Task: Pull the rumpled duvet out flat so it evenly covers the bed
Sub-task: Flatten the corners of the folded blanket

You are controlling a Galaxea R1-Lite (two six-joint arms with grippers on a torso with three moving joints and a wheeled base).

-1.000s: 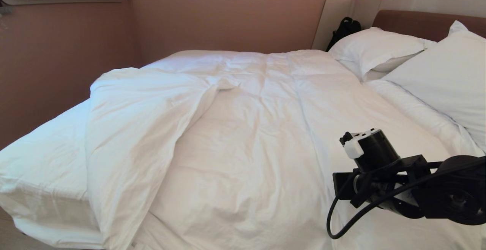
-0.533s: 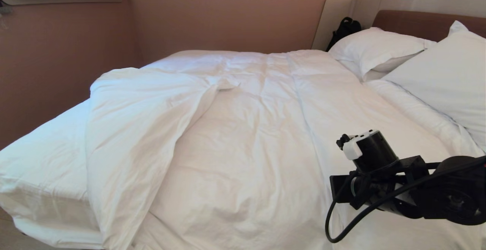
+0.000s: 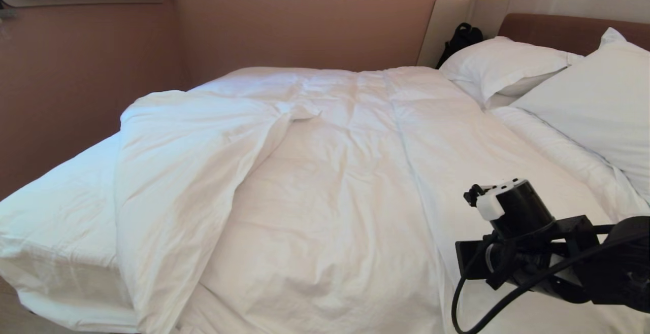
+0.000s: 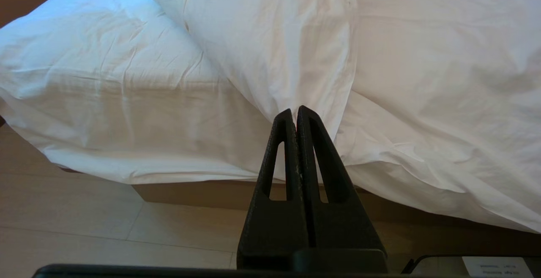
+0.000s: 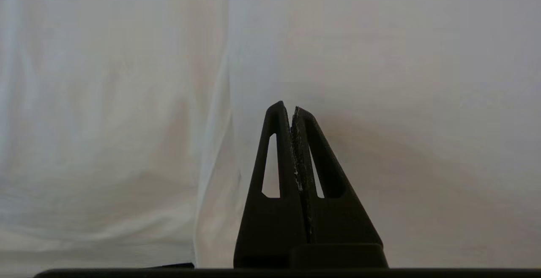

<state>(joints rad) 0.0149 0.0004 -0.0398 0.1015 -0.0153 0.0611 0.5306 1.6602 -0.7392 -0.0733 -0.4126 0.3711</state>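
The rumpled duvet [image 3: 345, 171] lies over most of the bed [image 3: 56, 207]. Its left part [image 3: 193, 146] is folded back on itself, leaving bare sheet at the bed's left end. My right arm [image 3: 513, 212] hangs over the duvet's near right part, fingers hidden in the head view. In the right wrist view my right gripper [image 5: 291, 107] is shut with nothing in it, pointing at smooth duvet [image 5: 380, 58]. My left gripper [image 4: 294, 111] is shut and empty, parked off the bed, facing the folded duvet edge [image 4: 274, 37] at the near corner.
Two white pillows [image 3: 502, 62] [image 3: 599, 100] lean at the headboard [image 3: 558, 29] on the right. A black bag [image 3: 459, 39] sits behind the far pillow. A pink wall runs along the bed's far side. Pale floor [image 4: 63, 227] and the plinth [image 4: 190, 193] show below the near corner.
My right arm has shifted a little to the right and lower over the duvet. The duvet and the left gripper have not moved.
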